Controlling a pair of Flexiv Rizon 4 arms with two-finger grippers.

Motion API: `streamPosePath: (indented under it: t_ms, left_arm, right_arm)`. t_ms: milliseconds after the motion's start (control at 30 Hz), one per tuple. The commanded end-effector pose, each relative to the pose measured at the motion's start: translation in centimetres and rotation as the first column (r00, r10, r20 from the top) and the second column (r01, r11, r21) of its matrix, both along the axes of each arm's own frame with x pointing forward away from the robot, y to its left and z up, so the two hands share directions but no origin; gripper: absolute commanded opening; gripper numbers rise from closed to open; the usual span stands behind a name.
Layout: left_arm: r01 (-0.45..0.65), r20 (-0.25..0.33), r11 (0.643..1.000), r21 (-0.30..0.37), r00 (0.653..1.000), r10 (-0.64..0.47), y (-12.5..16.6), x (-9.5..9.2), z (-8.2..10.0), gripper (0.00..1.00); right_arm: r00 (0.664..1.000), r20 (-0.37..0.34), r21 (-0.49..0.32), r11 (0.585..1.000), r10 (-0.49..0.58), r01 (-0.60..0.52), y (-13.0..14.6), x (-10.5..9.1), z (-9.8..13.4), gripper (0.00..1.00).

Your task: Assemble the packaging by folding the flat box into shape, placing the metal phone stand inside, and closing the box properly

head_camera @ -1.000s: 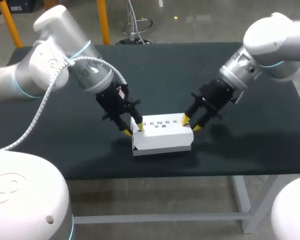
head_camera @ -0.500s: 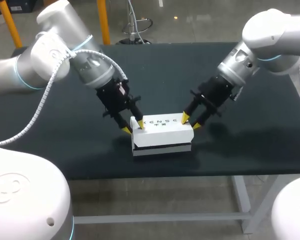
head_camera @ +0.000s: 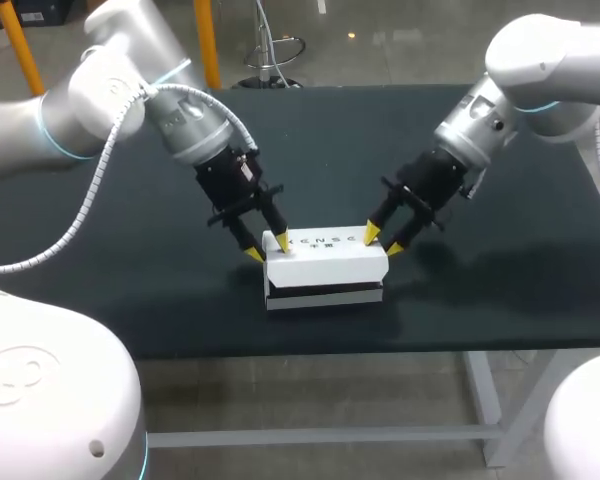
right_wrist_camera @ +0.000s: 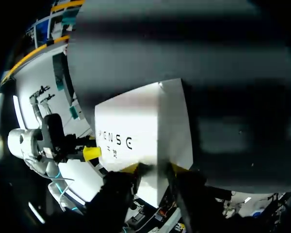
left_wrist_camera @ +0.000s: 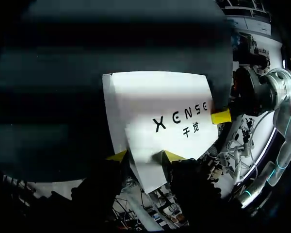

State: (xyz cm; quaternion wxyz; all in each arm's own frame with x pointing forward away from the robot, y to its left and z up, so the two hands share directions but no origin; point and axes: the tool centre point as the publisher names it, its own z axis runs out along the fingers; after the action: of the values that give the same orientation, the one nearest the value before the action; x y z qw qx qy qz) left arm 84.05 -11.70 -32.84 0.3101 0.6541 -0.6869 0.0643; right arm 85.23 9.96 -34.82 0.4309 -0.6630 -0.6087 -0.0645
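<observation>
White box (right_wrist_camera: 140, 126) between the right tool (right_wrist_camera: 155, 168) tips

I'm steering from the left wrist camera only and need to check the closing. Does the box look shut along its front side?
Observer: Not fully. From above, a dark gap runs along the front of the box, below its top.
Operator: Where is the right gripper?
Observer: The right gripper has both yellow tips at the box's right end, spread apart.
Operator: And mine, seen from above?
Observer: The left gripper straddles the left end, one tip on top, one outside.
</observation>
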Motion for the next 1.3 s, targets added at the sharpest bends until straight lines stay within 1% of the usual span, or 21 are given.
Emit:
streamPosePath:
  t_ms: [33, 400, 733, 867, 1300]
  left_arm:
    - [0.014, -0.019, 1.000, 0.011, 1.000, -0.013, -0.9, 0.5, 0.3, 0.47]
    - [0.018, -0.067, 1.000, 0.020, 0.998, -0.016, -1.1, 0.7, 0.8, 0.45]
    - [0.018, -0.117, 1.000, 0.020, 0.993, -0.016, -1.1, 1.0, 1.1, 0.42]
    - [0.020, -0.122, 1.000, 0.016, 0.992, -0.018, -1.1, 1.1, 1.3, 0.41]
    - [0.012, -0.181, 1.000, 0.006, 0.983, -0.011, -0.9, 1.8, 1.2, 0.39]
  right_arm:
    - [0.999, -0.037, 0.015, 0.999, 0.033, -0.033, 0.6, 0.5, 0.1, 0.40]
    - [0.997, -0.059, 0.020, 0.999, 0.047, -0.045, 0.8, 0.6, 0.5, 0.39]
    - [0.995, -0.083, 0.032, 0.998, 0.063, -0.060, 0.8, 1.0, 0.7, 0.41]
    - [0.994, -0.087, 0.036, 0.997, 0.065, -0.062, 0.8, 1.1, 1.0, 0.42]
    - [0.990, -0.111, 0.044, 0.996, 0.082, -0.078, 0.9, 1.8, 1.4, 0.41]
